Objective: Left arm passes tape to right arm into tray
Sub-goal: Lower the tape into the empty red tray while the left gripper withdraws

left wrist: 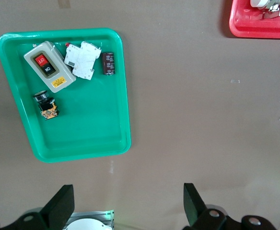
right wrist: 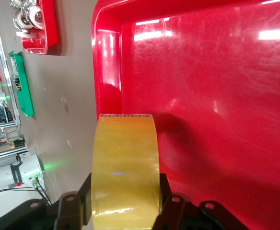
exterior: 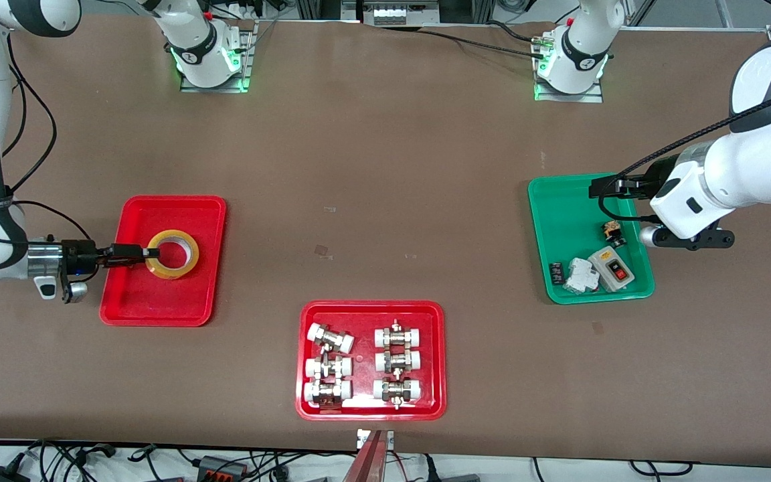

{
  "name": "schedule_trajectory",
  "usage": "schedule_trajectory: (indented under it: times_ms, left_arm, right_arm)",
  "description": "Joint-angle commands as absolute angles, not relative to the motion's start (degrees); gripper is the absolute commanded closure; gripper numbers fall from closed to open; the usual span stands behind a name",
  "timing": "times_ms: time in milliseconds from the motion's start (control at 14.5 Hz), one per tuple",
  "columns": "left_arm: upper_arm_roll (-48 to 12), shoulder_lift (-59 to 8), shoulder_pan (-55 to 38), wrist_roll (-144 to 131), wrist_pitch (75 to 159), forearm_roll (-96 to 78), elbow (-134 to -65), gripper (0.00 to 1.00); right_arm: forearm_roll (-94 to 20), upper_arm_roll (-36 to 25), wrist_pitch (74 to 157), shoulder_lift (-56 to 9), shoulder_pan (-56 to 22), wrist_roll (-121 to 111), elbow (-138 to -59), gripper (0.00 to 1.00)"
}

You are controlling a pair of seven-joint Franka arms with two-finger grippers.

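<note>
Right claw [exterior: 151, 254] clamped on the tape [exterior: 173, 254], gripping the ring wall at the roll's 9 o'clock side in the front view, one finger on each flat face. Tape held over the plain red tray [exterior: 158, 304], toward the right arm's end of the surface; can't tell whether it touches the tray floor. In the right wrist view, yellow roll [right wrist: 125, 167] pinched between the fingers [right wrist: 171, 203] with tray floor [right wrist: 216, 96] under it. Left claw [left wrist: 125, 208] wide open, holding nothing, hanging over the edge of the green tray [exterior: 556, 221] at the left arm's end; left arm waiting. Green tray carrying a grey switch box [exterior: 613, 268], a white breaker [exterior: 581, 274], and small black parts. Second red tray [exterior: 372, 308] with pipe fittings [exterior: 328, 365] at 6 o'clock of the surface, nearest the front camera.
</note>
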State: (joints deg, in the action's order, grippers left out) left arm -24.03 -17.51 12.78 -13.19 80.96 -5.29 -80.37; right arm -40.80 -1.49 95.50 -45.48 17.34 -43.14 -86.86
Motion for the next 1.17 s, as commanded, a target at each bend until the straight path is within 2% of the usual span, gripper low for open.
schedule_trajectory:
  times_ms: [0,69,138,345,553,829,1105]
  left_arm:
    - [-24.26,-17.49,12.92,-12.04,79.63,-3.96,-79.28,0.00]
    - [-24.26,-17.49,13.01,-12.04,79.54,-3.96,-79.28,0.00]
    - [-24.26,-17.49,13.01,-12.04,79.45,-3.96,-79.28,0.00]
    - [-24.35,-17.49,13.01,-11.95,79.10,-3.96,-79.28,0.00]
    - [-24.35,-17.49,13.01,-11.95,79.10,-3.96,-79.28,0.00]
    - [-24.35,-17.49,13.01,-11.87,79.10,-4.04,-79.28,0.00]
    - [-24.35,-17.49,13.01,-11.87,79.01,-4.04,-79.19,0.00]
  right_arm:
    - [-41.75,-0.26,95.45,-46.67,18.37,-44.12,-85.87,0.57]
    - [-42.01,-0.26,95.54,-46.93,18.46,-44.82,-85.87,0.40]
    - [-41.92,-0.26,95.54,-47.37,18.46,-45.43,-85.87,0.00]
    - [-39.74,-0.35,97.63,-47.02,17.58,-46.76,-85.52,0.00]
    - [-32.37,-0.35,102.64,-45.97,14.86,-46.67,-85.52,0.00]
    - [-25.50,-1.05,105.37,-42.73,10.03,-45.88,-85.08,0.00]
    - [-12.32,-0.79,106.53,-38.94,7.47,-45.53,-80.51,0.00]
